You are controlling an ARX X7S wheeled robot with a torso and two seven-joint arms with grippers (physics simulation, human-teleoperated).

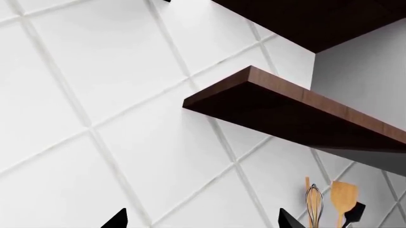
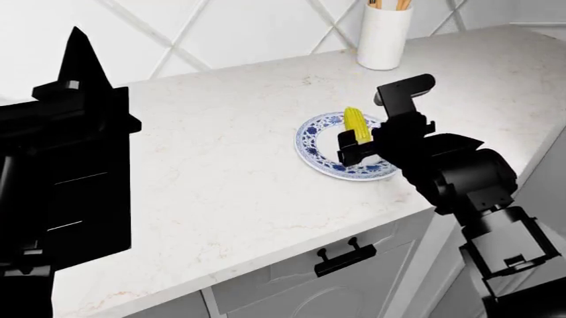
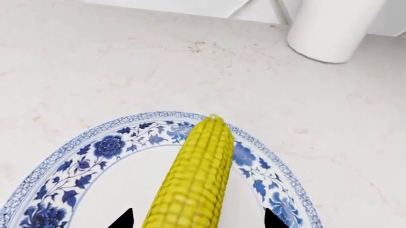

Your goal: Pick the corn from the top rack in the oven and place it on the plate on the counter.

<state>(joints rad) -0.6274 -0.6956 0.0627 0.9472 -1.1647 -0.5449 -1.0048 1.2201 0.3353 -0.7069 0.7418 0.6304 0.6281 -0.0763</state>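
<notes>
The corn [image 3: 193, 175], a yellow cob, lies on the blue-rimmed white plate [image 3: 108, 147] on the marble-look counter [image 3: 127, 57]. My right gripper [image 3: 198, 219] is open, its fingertips standing on either side of the cob with a gap to it. In the head view the corn [image 2: 356, 124] rests on the plate [image 2: 311, 142] with my right gripper [image 2: 354, 151] just over its near end. My left gripper [image 1: 203, 219] is open and empty, raised and facing the tiled wall; it shows at the left of the head view [image 2: 78, 59]. The oven and top rack are out of view.
A white utensil holder [image 2: 384, 36] stands at the back of the counter [image 2: 221, 172], also in the right wrist view [image 3: 333, 28]. Dark wooden shelves [image 1: 298, 109] hang on the wall above wooden utensils [image 1: 330, 199]. A black cabinet handle [image 2: 345, 257] sits below the counter edge.
</notes>
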